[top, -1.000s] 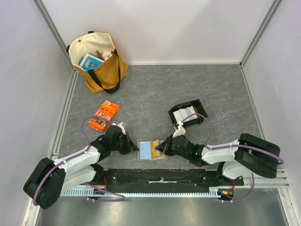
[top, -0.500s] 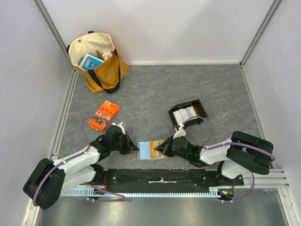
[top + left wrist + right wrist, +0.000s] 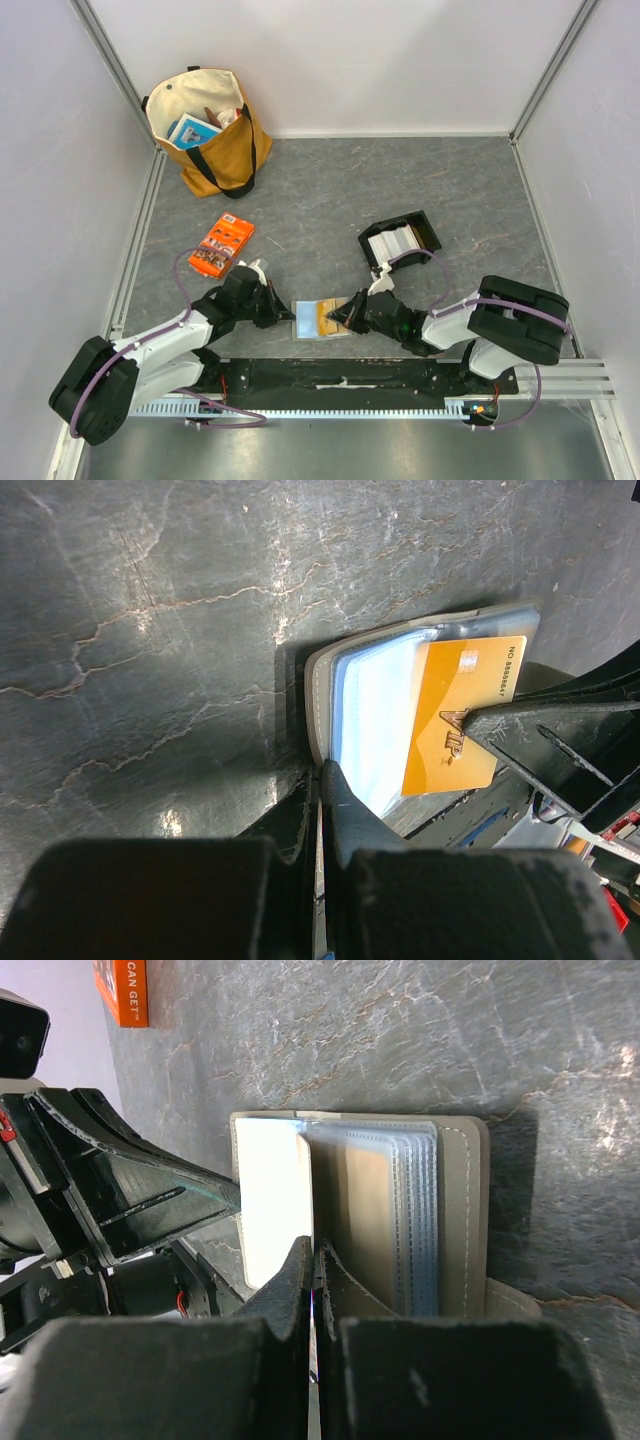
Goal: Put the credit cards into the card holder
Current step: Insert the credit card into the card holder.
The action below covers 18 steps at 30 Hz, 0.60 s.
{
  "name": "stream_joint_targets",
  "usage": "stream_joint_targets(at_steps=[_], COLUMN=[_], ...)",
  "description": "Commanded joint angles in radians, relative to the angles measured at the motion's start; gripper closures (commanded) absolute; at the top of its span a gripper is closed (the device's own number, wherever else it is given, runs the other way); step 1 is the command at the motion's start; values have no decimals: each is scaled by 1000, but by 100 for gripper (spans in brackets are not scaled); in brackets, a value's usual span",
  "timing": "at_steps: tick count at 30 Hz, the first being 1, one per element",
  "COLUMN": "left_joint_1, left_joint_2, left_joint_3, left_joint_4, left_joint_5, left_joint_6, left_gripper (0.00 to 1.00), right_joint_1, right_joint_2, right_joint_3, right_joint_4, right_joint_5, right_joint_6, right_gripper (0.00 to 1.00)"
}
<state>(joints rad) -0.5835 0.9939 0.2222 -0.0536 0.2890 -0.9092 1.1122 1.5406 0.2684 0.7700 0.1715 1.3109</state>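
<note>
The grey table (image 3: 330, 190) carries the black tray (image 3: 425, 222), and a stack of pale cards (image 3: 393, 240) stands in it, well apart from the holder (image 3: 305, 322). The holder lies open near the arm bases, between the two grippers. On its clear sleeves lies one gold card (image 3: 455, 720). It seems to be partly inside a sleeve, but I cannot tell how deep. So I judge that the task is at its beginning: one card is going in, and the stack in the tray is not yet moved.

The left gripper (image 3: 325, 775) has its fingers closed on the left edge of the holder. The right gripper (image 3: 314, 1250) is also closed and holds the gold card by its edge.
</note>
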Motion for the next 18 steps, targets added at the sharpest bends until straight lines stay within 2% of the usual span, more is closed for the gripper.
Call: stream_joint_targets(at_steps=[1, 7, 12, 18], left_joint_1=[4, 4, 4, 4], left_joint_2=[-12, -15, -14, -18], left_joint_3=[-7, -9, -9, -11], left_joint_4=[17, 14, 14, 15], left_joint_5=[1, -2, -1, -1], left_joint_6=[-25, -23, -23, -23], left_gripper=[98, 98, 98, 98], right_joint_1=[1, 17, 31, 29], right_joint_2=[18, -56, -103, -53], right_joint_3=[-18, -60, -34, 2], right_joint_4=[48, -17, -116, -106], right_joint_5=[-12, 66, 109, 80], right_joint_6=[28, 99, 54, 18], right_gripper=[100, 100, 100, 100])
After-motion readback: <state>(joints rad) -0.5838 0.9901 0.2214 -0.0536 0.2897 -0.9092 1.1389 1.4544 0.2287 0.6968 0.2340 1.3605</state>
